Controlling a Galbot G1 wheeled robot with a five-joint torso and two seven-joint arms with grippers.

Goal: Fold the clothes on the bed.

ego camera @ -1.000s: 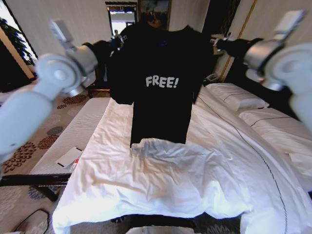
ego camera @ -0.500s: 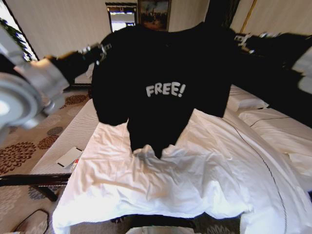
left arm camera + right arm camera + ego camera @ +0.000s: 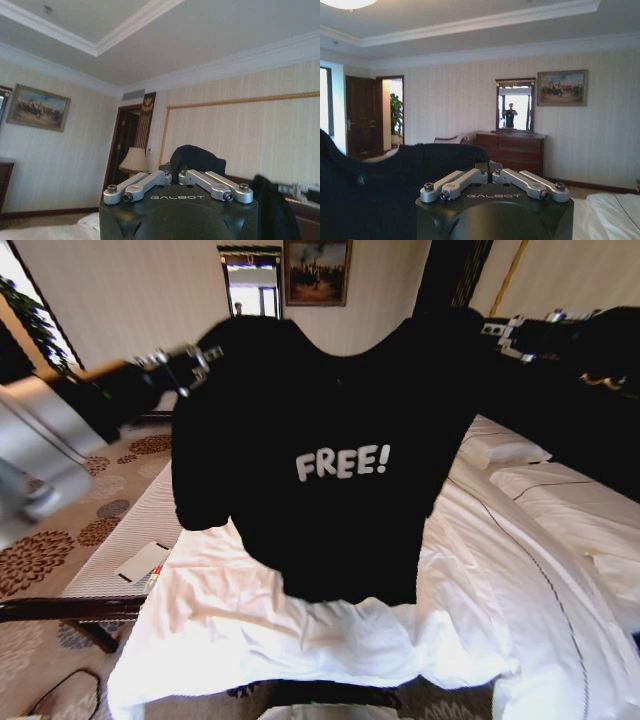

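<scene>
The clothes, a black T-shirt (image 3: 340, 460) with white "FREE!" lettering, hang spread in the air above the bed (image 3: 300, 635), chest facing me. My left gripper (image 3: 195, 360) is shut on one shoulder and my right gripper (image 3: 508, 335) on the other. The hem hangs just over the white duvet near the bed's foot. The left wrist view has the left gripper (image 3: 175, 176) closed on a bunch of black fabric (image 3: 196, 157). From the right wrist, the right gripper (image 3: 490, 174) pinches the shirt (image 3: 410, 165), which drapes away to one side.
White pillows (image 3: 500, 448) lie at the bed's head on the right, before the dark headboard (image 3: 590, 410). A light-cushioned bench (image 3: 150, 515) with a white card (image 3: 140, 562) stands left of the bed. A mirror (image 3: 250, 280) hangs on the far wall. Patterned carpet (image 3: 60, 530) spreads on the left.
Both arms have spread wider and drawn the shirt toward me. It now hangs broader and flatter, with its hem over the nearer part of the duvet.
</scene>
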